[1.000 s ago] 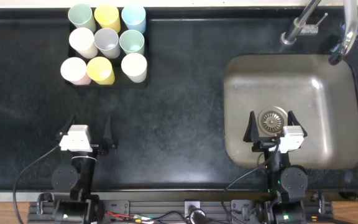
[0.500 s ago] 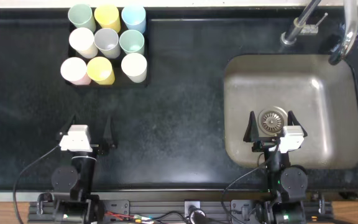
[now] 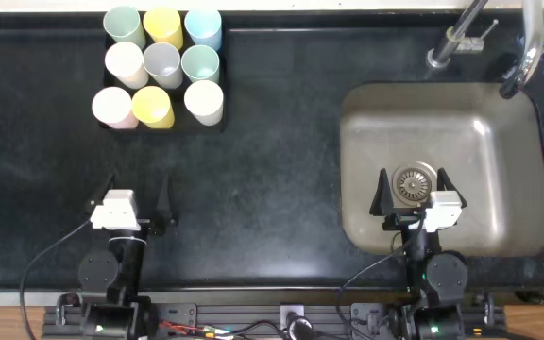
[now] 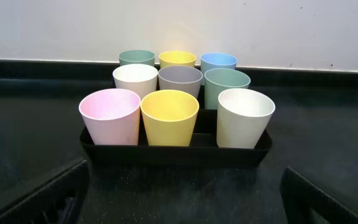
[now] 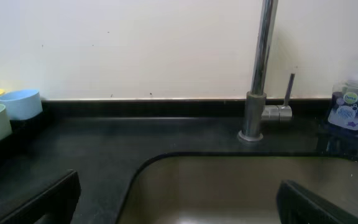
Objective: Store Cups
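Overhead, we see nine cups (image 3: 162,62) standing upright in three rows of three inside a black tray (image 3: 182,85) on the far left part of the dark countertop (image 3: 272,142), close to the back wall. The left gripper (image 3: 138,182) sits near its own base, well apart from the tray, its two fingers spread wide and empty. The right gripper (image 3: 412,178) hangs over the near part of the steel sink (image 3: 484,132), its fingers likewise wide apart and bare. The faucet (image 3: 456,36) rises behind the sink's far rim. Turning to the left wrist view, we face the tray head-on. The nearest row holds a pink cup (image 4: 109,116), a yellow cup (image 4: 169,117) and a cream cup (image 4: 245,117). Behind them stand a white cup (image 4: 135,78), a grey cup (image 4: 180,79) and a mint cup (image 4: 227,84). At the back are a sage cup (image 4: 137,58), a second yellow cup (image 4: 178,59) and a blue cup (image 4: 219,61). That arm's dark fingers (image 4: 48,193) stand far apart, short of the tray. Through the right wrist view we see the sink's curved rim, the faucet stem, and a bottle (image 5: 351,109) of bluish liquid near it on the countertop. The blue cup and the mint cup show farther off, and this arm's fingers (image 5: 36,199) are parted, gripping nothing.
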